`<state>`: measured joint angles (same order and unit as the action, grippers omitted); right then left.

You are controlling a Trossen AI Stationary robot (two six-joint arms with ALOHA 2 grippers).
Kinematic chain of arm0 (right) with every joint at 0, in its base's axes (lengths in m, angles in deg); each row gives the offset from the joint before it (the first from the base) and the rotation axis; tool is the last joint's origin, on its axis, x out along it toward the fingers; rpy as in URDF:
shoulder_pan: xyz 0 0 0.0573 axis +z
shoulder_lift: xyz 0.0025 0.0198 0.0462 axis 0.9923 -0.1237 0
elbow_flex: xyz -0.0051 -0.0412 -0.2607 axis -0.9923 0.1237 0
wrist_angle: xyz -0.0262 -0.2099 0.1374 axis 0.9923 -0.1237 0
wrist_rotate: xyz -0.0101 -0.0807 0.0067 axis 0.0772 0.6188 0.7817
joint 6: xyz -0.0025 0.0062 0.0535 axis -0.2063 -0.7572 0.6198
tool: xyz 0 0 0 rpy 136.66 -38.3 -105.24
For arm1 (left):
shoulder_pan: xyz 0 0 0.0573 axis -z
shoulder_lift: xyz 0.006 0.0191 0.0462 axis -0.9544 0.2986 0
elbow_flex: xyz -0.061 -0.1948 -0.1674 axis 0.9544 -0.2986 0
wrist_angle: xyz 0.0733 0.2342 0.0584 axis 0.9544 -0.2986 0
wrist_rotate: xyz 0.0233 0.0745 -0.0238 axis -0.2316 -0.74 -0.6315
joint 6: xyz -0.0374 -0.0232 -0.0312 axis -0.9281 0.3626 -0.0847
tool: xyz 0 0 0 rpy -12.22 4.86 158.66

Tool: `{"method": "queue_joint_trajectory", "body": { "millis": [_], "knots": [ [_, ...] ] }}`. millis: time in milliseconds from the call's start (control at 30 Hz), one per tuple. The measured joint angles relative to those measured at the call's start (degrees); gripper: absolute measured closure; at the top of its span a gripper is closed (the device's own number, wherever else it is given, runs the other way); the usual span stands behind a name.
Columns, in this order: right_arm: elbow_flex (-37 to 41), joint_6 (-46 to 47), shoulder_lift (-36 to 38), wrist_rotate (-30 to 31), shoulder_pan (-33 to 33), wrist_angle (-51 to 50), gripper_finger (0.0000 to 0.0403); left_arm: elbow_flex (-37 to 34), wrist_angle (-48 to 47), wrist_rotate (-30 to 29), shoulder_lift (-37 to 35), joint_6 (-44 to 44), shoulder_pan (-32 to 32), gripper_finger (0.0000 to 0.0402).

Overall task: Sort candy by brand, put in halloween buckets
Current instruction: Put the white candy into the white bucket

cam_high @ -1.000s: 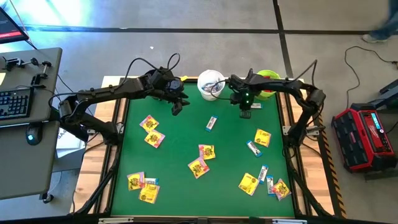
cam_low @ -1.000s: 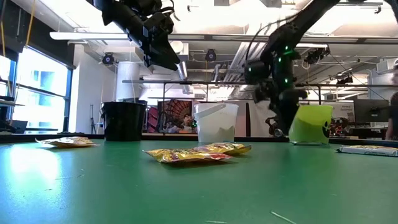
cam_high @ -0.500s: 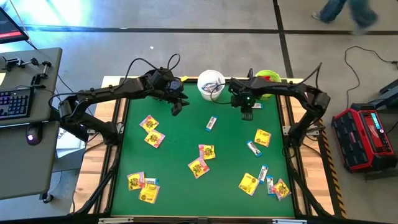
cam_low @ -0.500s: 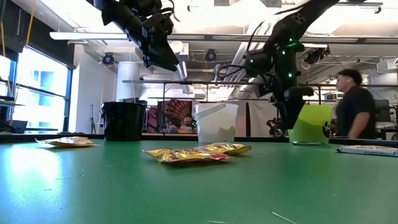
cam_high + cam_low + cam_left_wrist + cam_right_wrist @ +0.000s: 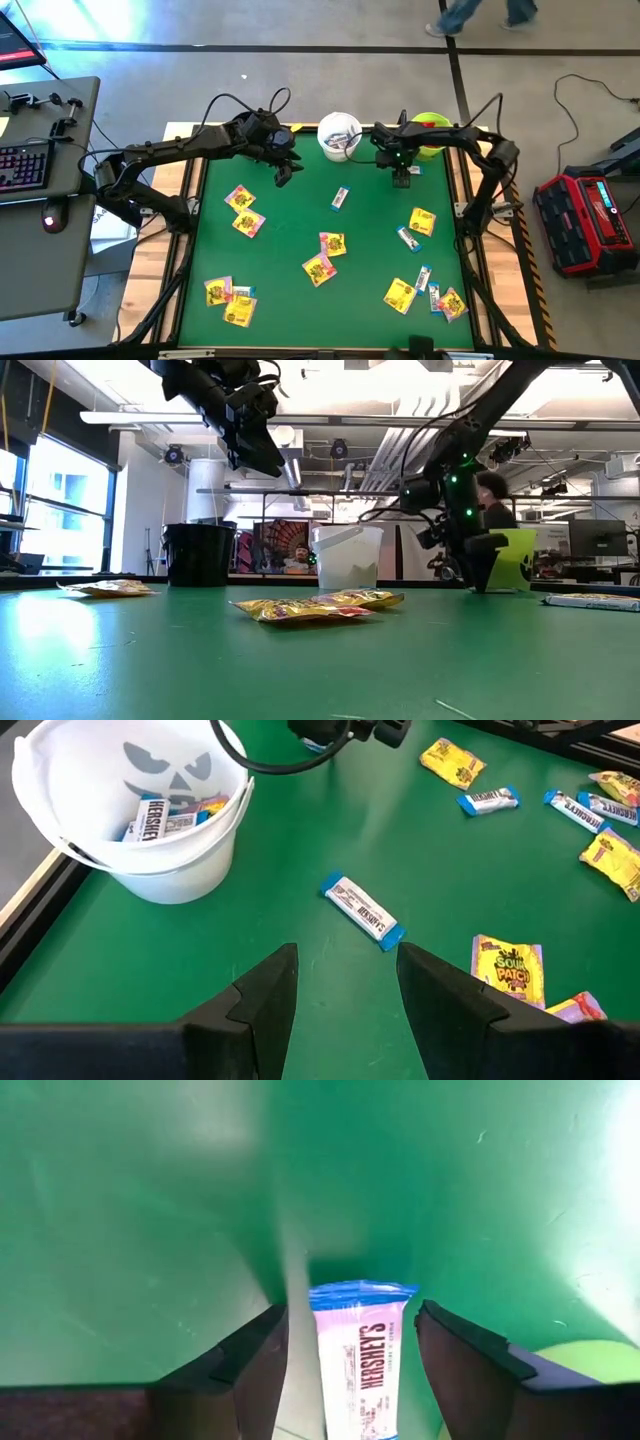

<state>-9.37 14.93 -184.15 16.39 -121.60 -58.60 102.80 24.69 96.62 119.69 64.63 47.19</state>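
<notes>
Candy lies scattered on the green table: yellow and red packets and slim white-and-blue bars. At the far edge stand the white bucket, with bars inside, the lime green bucket and the black bucket. My right gripper points down beside the green bucket, open. A white-and-blue bar sits between its fingers with a narrow gap on each side. My left gripper hangs open above the table near the white bucket, with nothing in it.
More packets lie near the table's left, right and front. A person passes beyond the far edge. A desk with a keyboard stands left of the table, and a red case stands to its right.
My right gripper has opened and sunk a little toward the table beside the green bucket. A person has walked across the room beyond the table.
</notes>
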Motion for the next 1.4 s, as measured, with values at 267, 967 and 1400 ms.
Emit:
{"method": "queue_joint_trajectory", "body": {
  "millis": [267, 967, 1400],
  "knots": [
    [-0.1, 0.0, -0.7, -4.0, -1.4, 0.4, 0.0212, 0.0, -0.1, 0.0, 0.0, 0.0, 0.0, 0.0236],
    [-2.5, 0.2, -1.0, -12.2, 1.9, 0.0, 0.0402, 0.0, -0.1, 0.0, 0.0, 0.0, 0.0, 0.0236],
    [-8.8, 3.4, 0.9, -15.0, 5.0, -7.1, 0.0397, 0.0, -0.3, 0.0, 0.0, 0.0, 0.3, 0.0237]
  ]
}}
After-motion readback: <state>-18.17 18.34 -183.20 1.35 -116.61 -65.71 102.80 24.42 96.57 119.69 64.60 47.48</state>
